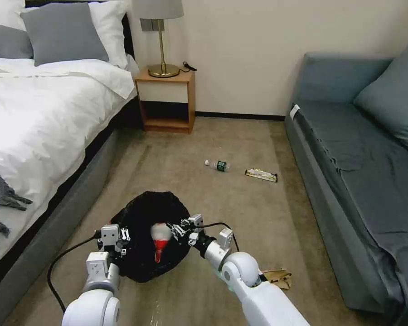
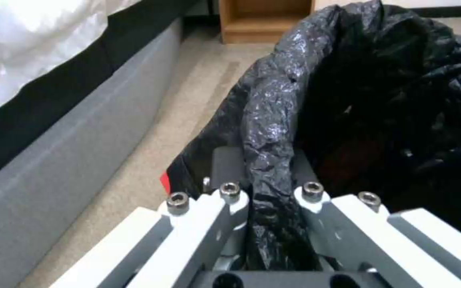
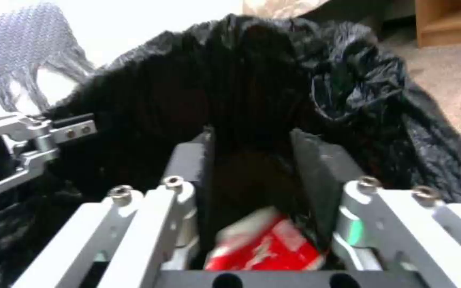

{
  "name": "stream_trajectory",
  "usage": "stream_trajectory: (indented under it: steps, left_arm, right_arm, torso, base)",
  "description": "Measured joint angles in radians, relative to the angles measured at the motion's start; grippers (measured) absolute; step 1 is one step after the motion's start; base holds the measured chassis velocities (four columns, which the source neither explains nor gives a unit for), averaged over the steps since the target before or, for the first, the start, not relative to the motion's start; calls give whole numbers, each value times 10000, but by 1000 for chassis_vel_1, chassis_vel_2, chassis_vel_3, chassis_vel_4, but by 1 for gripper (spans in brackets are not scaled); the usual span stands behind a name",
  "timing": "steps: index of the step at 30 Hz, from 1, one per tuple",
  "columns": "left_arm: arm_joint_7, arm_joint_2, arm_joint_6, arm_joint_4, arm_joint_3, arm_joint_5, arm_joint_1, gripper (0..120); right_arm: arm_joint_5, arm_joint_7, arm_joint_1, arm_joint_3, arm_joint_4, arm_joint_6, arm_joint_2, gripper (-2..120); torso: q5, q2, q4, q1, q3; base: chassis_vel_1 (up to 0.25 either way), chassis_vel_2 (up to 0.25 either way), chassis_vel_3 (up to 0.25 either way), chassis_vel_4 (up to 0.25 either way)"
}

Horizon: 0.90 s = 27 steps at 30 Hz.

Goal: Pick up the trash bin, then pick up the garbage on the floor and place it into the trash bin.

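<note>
Risk sits nearest, at the left gripper (image 2: 267, 196): its fingers (image 2: 225, 168) are pinched shut on a fold of the trash bin (image 1: 150, 235) liner at the rim, and thin plastic could slip or tear, tipping the bin. Just across the opening, the right gripper (image 3: 257, 160) hangs over the bag with its fingers (image 3: 316, 168) partly apart and the red snack packet (image 3: 265, 248) already let go, dropping into the bag below them. Beyond the fingers, well apart, the bottle (image 1: 218, 165) and yellow wrapper (image 1: 261, 174) lie on the floor; the tan packaging (image 1: 279, 277) lies behind the right arm.
</note>
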Motion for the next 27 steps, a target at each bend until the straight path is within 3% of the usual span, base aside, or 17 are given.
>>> stream_trajectory:
  steps: [2, 6, 9, 11, 14, 27]
  left_arm:
    - [0, 37, -13, 44, -61, -45, -17, 4]
    - [0, 61, -33, 91, -99, -66, -49, 4]
    - [0, 85, -128, 217, -133, 47, -102, 4]
    - [-2, 91, -145, 249, -135, 61, -111, 4]
    - [-4, 136, -152, 319, -144, 67, -121, 4]
    - [-1, 259, -169, 196, -176, 180, -128, 4]
  right_arm:
    - [-10, 3, -84, 25, 246, -5, -35, 52]
    - [-10, 18, -138, 81, 418, -27, -68, 61]
    - [-20, 191, -116, 282, 587, -134, -214, 77]
    - [-31, 288, -76, 351, 616, -175, -285, 81]
    - [-107, 465, -5, 656, 681, -456, -665, 96]
    - [-469, 340, -74, 1684, 397, -458, -2108, 100]
  torso:
    - [1, 0, 0, 0, 0]
    - [1, 0, 0, 0, 0]
    - [1, 0, 0, 0, 0]
    - [1, 0, 0, 0, 0]
    - [2, 0, 0, 0, 0]
    - [5, 0, -1, 0, 0]
  base:
    - [0, 0, 0, 0]
    - [0, 0, 0, 0]
    - [0, 0, 0, 0]
    - [0, 0, 0, 0]
    - [0, 0, 0, 0]
    - [0, 0, 0, 0]
